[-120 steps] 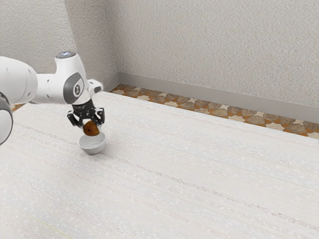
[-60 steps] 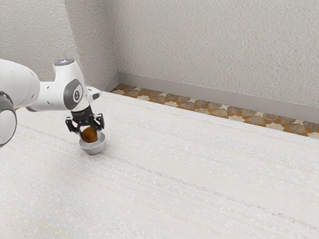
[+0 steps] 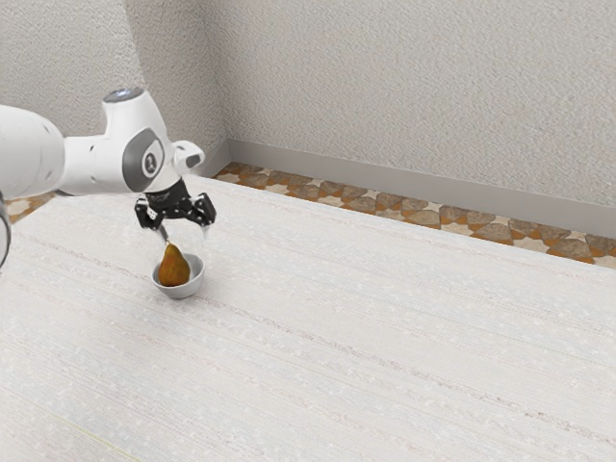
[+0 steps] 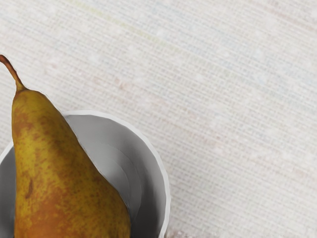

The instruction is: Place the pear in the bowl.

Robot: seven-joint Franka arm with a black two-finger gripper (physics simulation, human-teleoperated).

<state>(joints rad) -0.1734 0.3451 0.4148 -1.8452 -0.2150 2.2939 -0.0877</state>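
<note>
Exterior view: pear now stands in bowl, stem up, let go since last picture. Pincer has risen just above, fingers spread, released. We judge placing done; only backing off remains. Counter runs wide toward exterior view's right; straight lift looks safest, fingertips being near stem.

Wrist view: we see pear leaning across bowl's pale rim, counter beyond.

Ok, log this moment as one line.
gripper: open, above pear | pear: in bowl, stem up | bowl: upright on table
</note>
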